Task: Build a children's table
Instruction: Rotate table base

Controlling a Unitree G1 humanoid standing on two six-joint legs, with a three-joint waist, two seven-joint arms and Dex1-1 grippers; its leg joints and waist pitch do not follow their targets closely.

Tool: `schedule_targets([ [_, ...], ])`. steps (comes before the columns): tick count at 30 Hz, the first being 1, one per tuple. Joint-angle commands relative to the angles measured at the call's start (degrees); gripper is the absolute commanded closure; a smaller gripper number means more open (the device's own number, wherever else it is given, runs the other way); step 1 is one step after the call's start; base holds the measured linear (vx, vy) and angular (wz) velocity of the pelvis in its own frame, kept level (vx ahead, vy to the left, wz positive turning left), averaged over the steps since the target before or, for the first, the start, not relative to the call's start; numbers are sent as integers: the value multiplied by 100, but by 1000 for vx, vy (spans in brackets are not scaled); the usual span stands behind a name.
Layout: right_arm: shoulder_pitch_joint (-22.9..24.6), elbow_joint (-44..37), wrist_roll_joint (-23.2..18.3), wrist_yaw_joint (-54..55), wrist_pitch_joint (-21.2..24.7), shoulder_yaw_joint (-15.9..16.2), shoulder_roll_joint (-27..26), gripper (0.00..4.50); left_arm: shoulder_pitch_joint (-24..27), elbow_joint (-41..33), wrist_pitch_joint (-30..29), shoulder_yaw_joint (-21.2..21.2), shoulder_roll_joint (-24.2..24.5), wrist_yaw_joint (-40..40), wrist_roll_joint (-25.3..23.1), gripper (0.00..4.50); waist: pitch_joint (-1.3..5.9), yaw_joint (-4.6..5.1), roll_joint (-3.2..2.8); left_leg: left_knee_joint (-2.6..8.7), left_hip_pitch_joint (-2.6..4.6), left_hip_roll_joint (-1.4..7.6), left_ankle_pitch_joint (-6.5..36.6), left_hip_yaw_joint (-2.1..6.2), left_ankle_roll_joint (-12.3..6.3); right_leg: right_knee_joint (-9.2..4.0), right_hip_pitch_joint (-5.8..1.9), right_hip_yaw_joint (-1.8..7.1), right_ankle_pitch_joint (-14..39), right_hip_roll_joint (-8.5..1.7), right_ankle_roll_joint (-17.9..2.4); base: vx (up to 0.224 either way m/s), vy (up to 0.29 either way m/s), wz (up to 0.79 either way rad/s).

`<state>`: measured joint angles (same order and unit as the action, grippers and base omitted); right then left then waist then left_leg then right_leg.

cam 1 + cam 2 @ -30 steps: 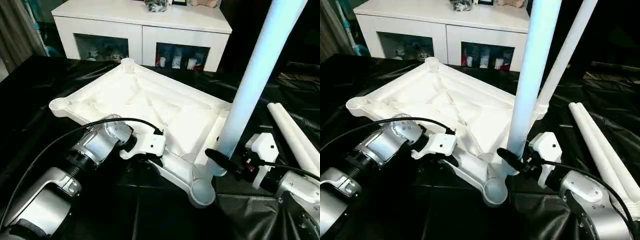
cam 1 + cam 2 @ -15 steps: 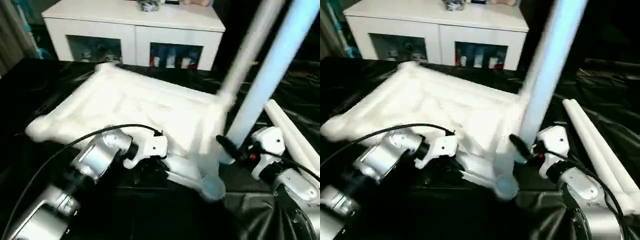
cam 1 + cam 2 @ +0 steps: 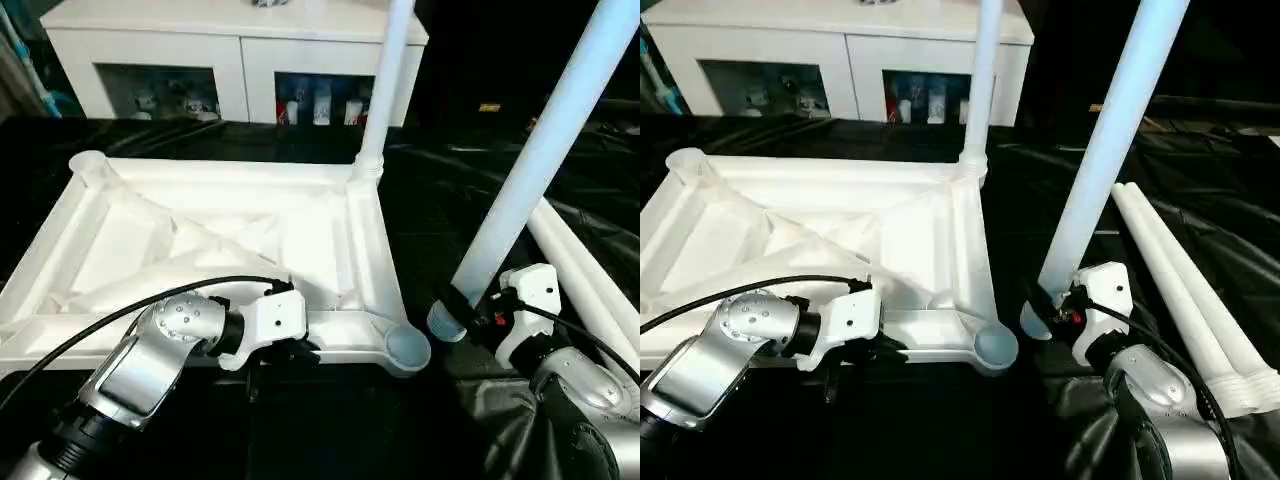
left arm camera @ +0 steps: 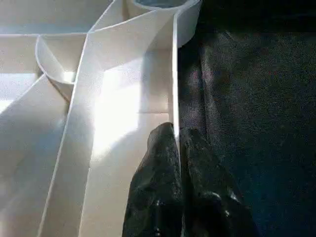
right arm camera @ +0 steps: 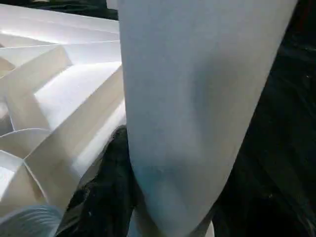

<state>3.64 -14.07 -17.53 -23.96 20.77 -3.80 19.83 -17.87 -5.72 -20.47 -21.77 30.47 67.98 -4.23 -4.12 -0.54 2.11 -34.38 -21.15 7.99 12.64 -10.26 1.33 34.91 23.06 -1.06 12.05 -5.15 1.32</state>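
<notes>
Overhead, top [image 3: 200, 230] is lying ribs-up on the black sheet [image 3: 440, 210], one leg [image 3: 385, 85] standing in its far socket; two legs [image 3: 1180, 290] are lying to the right. Left wrist: left tool [image 4: 177, 143] is pinching the top's near rim. Right wrist: right tool [image 5: 148, 197] is clamping a tilted leg [image 5: 197, 98] beside the near socket [image 3: 407, 350].

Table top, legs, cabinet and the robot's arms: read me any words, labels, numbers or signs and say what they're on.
None can be read.
table top, standing leg, held leg: plain white, no print.
cabinet: items behind its glass are too small to read.
forearms: no legible marking.
</notes>
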Motion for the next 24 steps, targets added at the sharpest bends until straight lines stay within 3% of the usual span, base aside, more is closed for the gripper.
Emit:
schedule_targets([
  [1,-71,-26,-23,-11,63,-17,6,266,53,-155,159,93,34,-89,9,449,251,-34,29,492,37,489,688,168,-532,-347,-261,205,168,-328,-1738,0,0,0],
  [4,-134,-24,-113,-51,101,-60,-25,266,-74,-93,-22,243,-121,-144,267,391,248,-38,31,487,56,486,686,161,-462,-342,-250,219,249,-343,-1719,0,0,0],
  [15,-152,-35,-213,-94,123,-74,-41,266,-230,-47,14,272,-187,-183,377,381,265,-152,46,442,78,468,316,136,-507,-286,-264,215,-202,-325,-1738,0,0,0],
  [17,-166,-75,-232,-101,151,-12,-81,266,-493,173,199,45,-236,-70,253,381,296,-176,46,426,108,459,294,125,-523,-295,-253,215,-158,-316,-1726,0,0,0],
  [18,-176,-99,-234,-103,168,12,-95,266,-602,247,191,-64,-266,6,227,381,298,-183,26,427,106,462,297,123,-506,-286,-254,217,-186,-318,-1741,0,0,0],
  [22,-171,-121,-231,-111,178,9,-96,266,-605,174,31,-100,-338,85,331,381,316,-185,45,419,81,468,218,130,-463,-261,-292,210,-275,-338,-1755,0,0,0],
  [24,-169,-137,-236,-111,190,4,-99,266,-610,123,-62,-98,-392,113,473,353,328,-174,48,405,75,458,172,128,-472,-250,-301,209,-362,-338,-1799,0,0,0],
])
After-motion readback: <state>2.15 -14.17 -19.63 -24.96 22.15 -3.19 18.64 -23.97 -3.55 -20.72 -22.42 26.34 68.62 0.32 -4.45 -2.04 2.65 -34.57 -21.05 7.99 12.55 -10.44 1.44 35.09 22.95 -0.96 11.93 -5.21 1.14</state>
